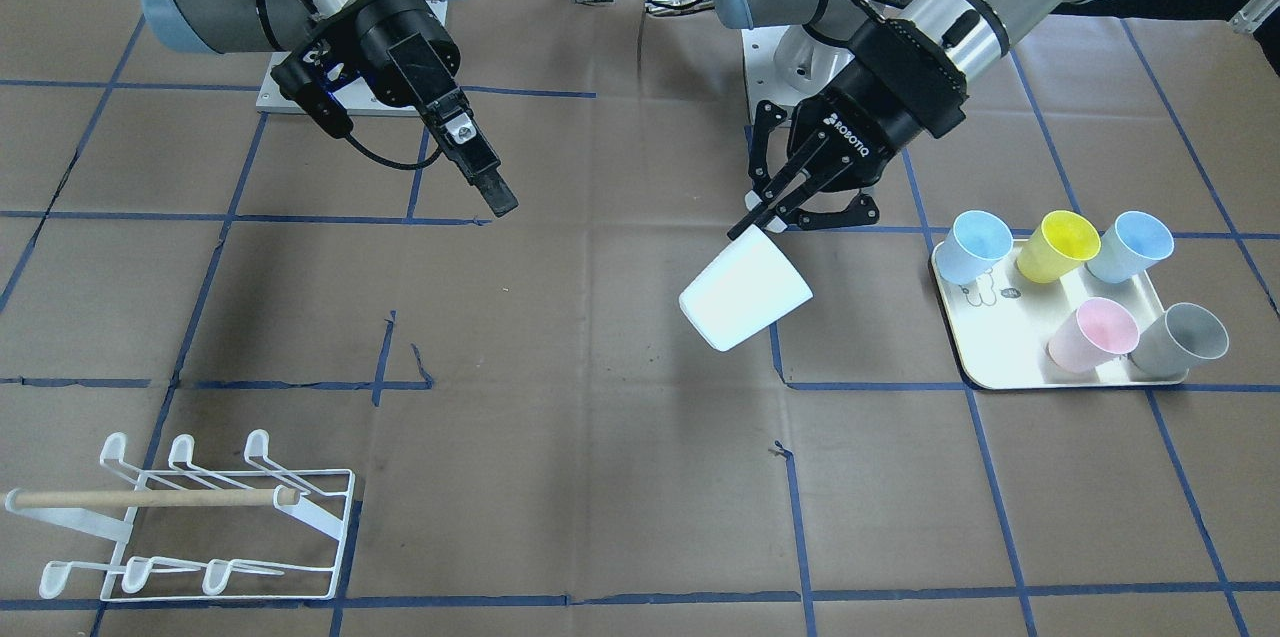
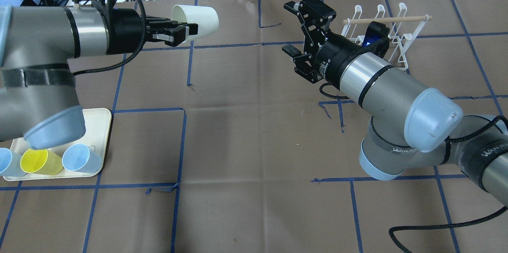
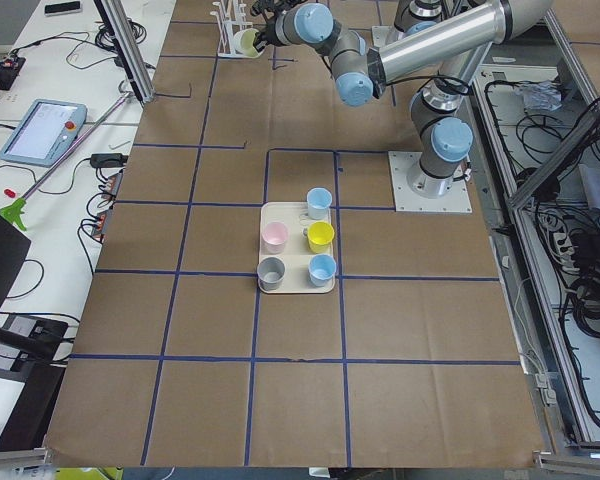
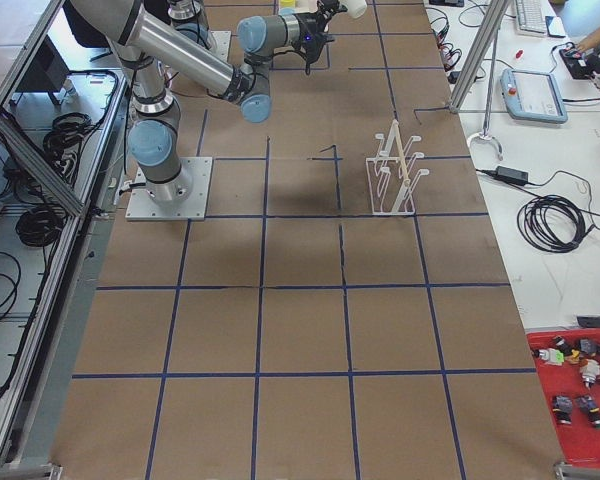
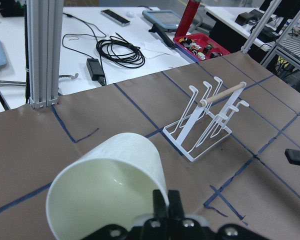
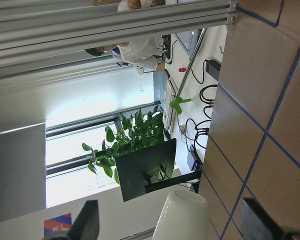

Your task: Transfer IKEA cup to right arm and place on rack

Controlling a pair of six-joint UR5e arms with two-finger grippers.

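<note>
1. On the view's right, the left claw (image 1: 757, 222) pinches the rim of a white cup (image 1: 745, 292). The cup hangs tilted above the table (image 1: 600, 477), its closed end toward the near left.
2. On the view's left, the right claw (image 1: 490, 187) hangs empty, seen edge-on, pointing down toward the cup and well apart from it.
3. At the right, a cream tray (image 1: 1000, 362) holds a blue cup (image 1: 972, 247), a yellow cup (image 1: 1058, 245) and a pale-blue cup (image 1: 1130, 247) in the far row. A pink cup (image 1: 1093, 335) and a grey cup (image 1: 1180, 339) stand nearer.
4. A white wire rack (image 1: 312, 517) stands at the near left.
</note>
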